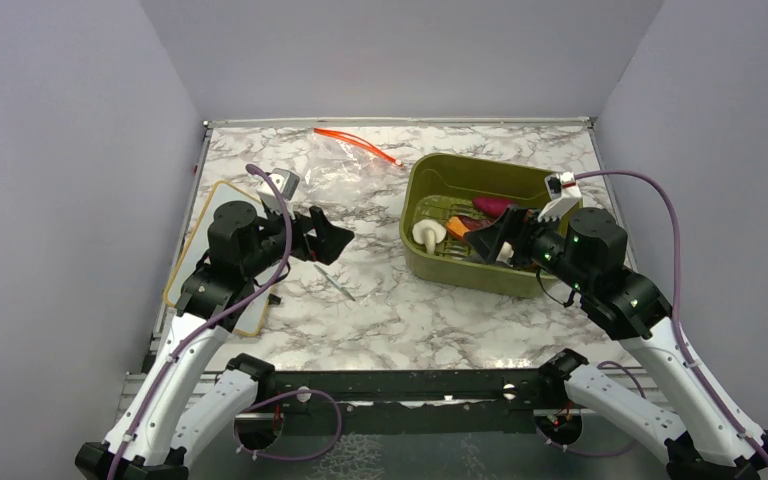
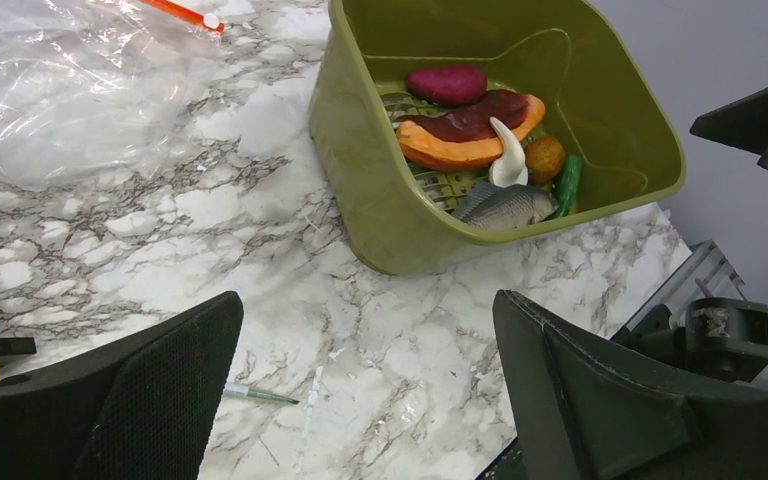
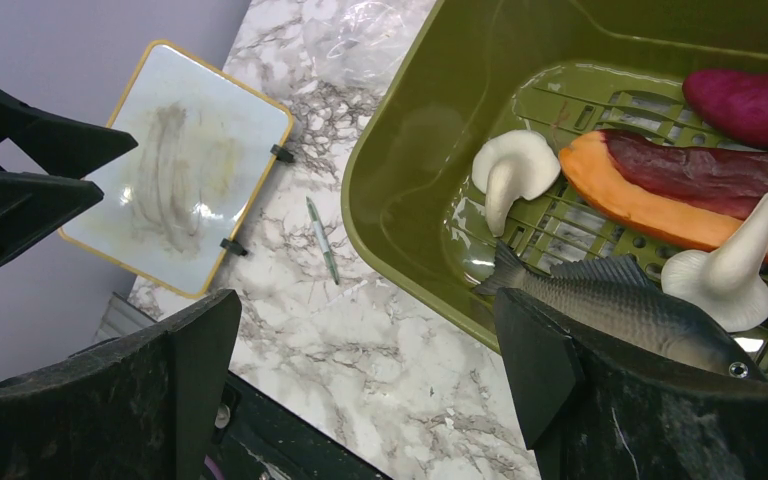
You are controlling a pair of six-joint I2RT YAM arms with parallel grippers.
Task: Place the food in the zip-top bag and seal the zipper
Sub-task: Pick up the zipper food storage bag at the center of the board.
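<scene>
My left gripper (image 1: 332, 240) is spread wide and holds nothing. It hangs over the white marble-patterned table (image 1: 410, 310), between the white board with a tan rim (image 3: 175, 165) and the olive-green plastic tub (image 1: 422, 180). My right gripper (image 1: 488, 238) is also spread wide and empty, above the near part of the tub.

The clear crinkly zip-top bag (image 1: 332, 170) lies on the table at the far side, near the left wall of the tub. Its thin red-orange zipper strip (image 1: 358, 143) runs along the edge farthest from me. I cannot tell if the mouth is sealed.

All the food is inside the tub, on its ribbed floor:
- a white toy mushroom (image 3: 512, 170) on the left
- a long orange crescent slice with dark red flesh (image 3: 640, 205)
- a second white mushroom (image 3: 730, 270) leaning across this slice
- a red-purple oval piece (image 3: 750, 105) behind it
- a grey toy fish (image 3: 620, 305) along the near wall
- a small round orange piece (image 2: 544, 157) beside a green bit (image 2: 567, 183)

A thin green pen (image 1: 332, 281) lies on the table, near my left gripper.
</scene>
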